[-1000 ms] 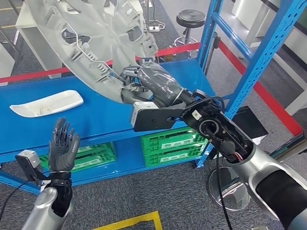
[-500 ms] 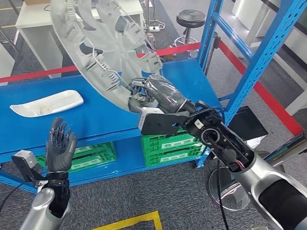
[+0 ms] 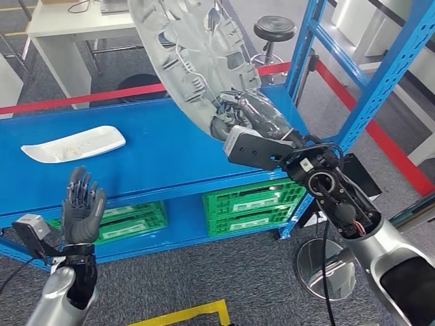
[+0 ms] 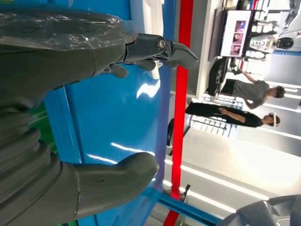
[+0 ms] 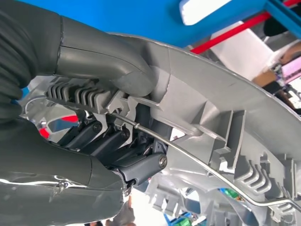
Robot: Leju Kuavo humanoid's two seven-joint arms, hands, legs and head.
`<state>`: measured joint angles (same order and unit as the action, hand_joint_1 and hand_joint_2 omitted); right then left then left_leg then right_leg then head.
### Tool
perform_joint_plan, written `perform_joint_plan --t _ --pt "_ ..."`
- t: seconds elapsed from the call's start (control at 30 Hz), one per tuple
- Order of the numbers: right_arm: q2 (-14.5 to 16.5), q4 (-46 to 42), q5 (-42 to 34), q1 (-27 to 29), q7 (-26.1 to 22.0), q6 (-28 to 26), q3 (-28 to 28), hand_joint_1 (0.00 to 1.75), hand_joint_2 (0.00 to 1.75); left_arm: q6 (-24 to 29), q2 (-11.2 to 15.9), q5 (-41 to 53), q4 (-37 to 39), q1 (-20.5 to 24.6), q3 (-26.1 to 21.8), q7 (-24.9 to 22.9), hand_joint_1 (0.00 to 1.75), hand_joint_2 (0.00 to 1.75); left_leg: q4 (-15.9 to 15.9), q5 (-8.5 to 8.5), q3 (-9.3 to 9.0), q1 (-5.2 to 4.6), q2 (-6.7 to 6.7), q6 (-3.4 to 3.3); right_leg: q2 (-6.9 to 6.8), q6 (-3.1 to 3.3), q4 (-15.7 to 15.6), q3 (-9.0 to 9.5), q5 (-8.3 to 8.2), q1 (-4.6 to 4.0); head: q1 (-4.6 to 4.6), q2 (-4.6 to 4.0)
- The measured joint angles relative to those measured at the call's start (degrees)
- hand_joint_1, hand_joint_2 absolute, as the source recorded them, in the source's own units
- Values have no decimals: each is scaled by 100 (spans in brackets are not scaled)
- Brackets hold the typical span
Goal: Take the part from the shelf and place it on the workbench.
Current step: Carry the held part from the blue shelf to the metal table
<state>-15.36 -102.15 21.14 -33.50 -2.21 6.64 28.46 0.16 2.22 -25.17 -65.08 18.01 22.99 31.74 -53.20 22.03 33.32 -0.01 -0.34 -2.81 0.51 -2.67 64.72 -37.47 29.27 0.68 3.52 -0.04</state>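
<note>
While right hand (image 3: 241,115) fingers clamp ribbed grey plastic part (image 3: 195,47) | left hand (image 3: 81,207) fingers spread

Bright, even indoor light; glare on the blue shelf (image 4: 117,122), blown-out background beyond.

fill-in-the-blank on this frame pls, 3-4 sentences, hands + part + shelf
1. The right hand grips the grey wheel cover by its ____.
2. The left hand holds ____, its fingers spread and pointing up.
3. The white part lies on the shelf's ____ level.
4. The crates on the lower level are ____ in colour.

Missing words: rim; nothing; upper; green
</note>
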Motion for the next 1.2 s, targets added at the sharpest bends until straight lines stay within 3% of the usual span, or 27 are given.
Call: perform_joint_plan --t 0.07,0.1,0.17,0.23,0.27,0.37,0.43,0.53,0.57,0.6,0.63,0.73,0.8,0.87,0.93,0.97,1.03,1.07,1.1,1.13,1.2 --pt "-28 -9 5 63 18 0 -22 175 175 1 0 0 -1 -21 0 -2 0 175 -11 2 1 7 0 1 -4 -34 651 -262 209 31 24 0" --pt "-42 -9 8 91 28 0 -33 175 175 1 1 -1 -1 -31 0 -2 0 175 -22 5 3 15 -2 7 -7 -49 670 -252 144 50 34 0" --pt "-60 -11 8 117 40 0 -48 175 175 1 1 -1 -3 -38 0 -3 0 175 -66 25 9 44 -8 41 -18 -78 60 73 -225 93 58 0" --pt "-67 -24 8 118 38 -1 -56 175 175 1 2 0 -14 -33 -2 -5 0 175 -132 50 43 56 -17 117 1 -99 -648 451 -460 102 84 0" --pt "-69 -34 8 116 36 -1 -63 175 175 1 3 1 -22 -29 -4 -5 0 175 -163 50 67 51 -24 159 15 -87 -822 535 -488 97 88 0" --pt "-79 -54 9 118 39 -4 -86 175 175 1 7 0 -35 -29 -22 -5 0 175 -212 18 137 42 -39 269 30 37 -858 477 -510 87 37 0" --pt "-81 -58 8 118 40 -4 -89 175 175 1 14 -1 -36 -31 -30 -5 0 175 -462 246 261 57 -21 328 17 139 -865 405 -574 90 -21 0" --pt "-88 -66 8 121 45 -4 -90 175 175 1 16 -1 -36 -35 -32 -5 0 175 -1558 968 655 65 -3 381 -1 247 -868 256 -683 63 -88 0" --pt "-88 -66 9 123 45 -4 -87 175 175 1 16 -1 -36 -37 -32 -5 0 175 -1835 1091 726 65 -4 379 -1 261 -867 203 -722 48 -95 0" --pt "-88 -67 9 125 45 -3 -85 175 175 2 16 -1 -36 -38 -32 -5 0 175 -1927 1107 707 60 -4 362 1 269 -866 150 -762 30 -103 0" --pt "-88 -67 11 126 44 -2 -83 175 175 2 16 -1 -37 -36 -33 -5 0 175 -1797 1022 578 48 -4 329 4 271 -866 100 -802 12 -109 0" --pt "-88 -67 39 126 40 2 -86 175 175 10 17 -2 -53 -14 -33 -4 0 175 -639 666 -179 -34 8 155 8 254 -870 -5 -923 -30 -108 0" --pt "-88 -67 74 124 26 9 -91 175 175 25 17 -7 -73 -1 -34 0 0 175 -205 587 -414 -91 24 95 -6 203 -893 -25 -1005 -18 -102 0" --pt "-88 -67 96 125 -2 27 -92 175 175 44 16 -18 -81 -1 -35 2 0 175 -127 488 -396 -99 29 73 -13 132 -943 -38 -1090 -5 -111 0" --pt "-88 -67 106 126 -38 52 -97 175 175 60 11 -28 -86 -1 -35 2 0 175 -28 355 -353 -63 45 23 -12 68 -845 -103 -927 -6 -111 0" --pt "-88 -67 111 126 -55 63 -100 175 175 66 7 -30 -89 -2 -35 2 0 175 14 283 -314 -36 55 0 -12 37 -629 -173 -690 -5 -98 0" --pt "-88 -67 117 126 -80 78 -104 175 175 81 -2 -38 -93 -11 -35 2 0 175 26 174 -197 -28 59 -23 -17 -22 101 -345 -110 26 -52 0" --pt "-88 -67 120 128 -86 86 -105 175 175 89 -2 -42 -93 -19 -35 2 0 175 18 126 -128 -25 60 -15 -18 -48 462 -403 59 40 -40 0" --pt "-88 -67 124 130 -89 93 -105 175 175 96 -3 -46 -93 -27 -35 2 0 175 3 77 -52 -20 60 -1 -20 -74 679 -392 85 53 -29 0" --pt "-88 -67 128 131 -91 102 -106 175 175 99 -3 -46 -93 -32 -35 2 0 175 -20 33 27 -12 60 17 -22 -96 706 -292 -2 65 -21 0" --pt "-88 -67 136 129 -95 120 -109 175 175 102 -3 -46 -95 -35 -35 2 0 175 -98 -36 180 10 60 71 -24 -134 171 175 -261 89 6 0"
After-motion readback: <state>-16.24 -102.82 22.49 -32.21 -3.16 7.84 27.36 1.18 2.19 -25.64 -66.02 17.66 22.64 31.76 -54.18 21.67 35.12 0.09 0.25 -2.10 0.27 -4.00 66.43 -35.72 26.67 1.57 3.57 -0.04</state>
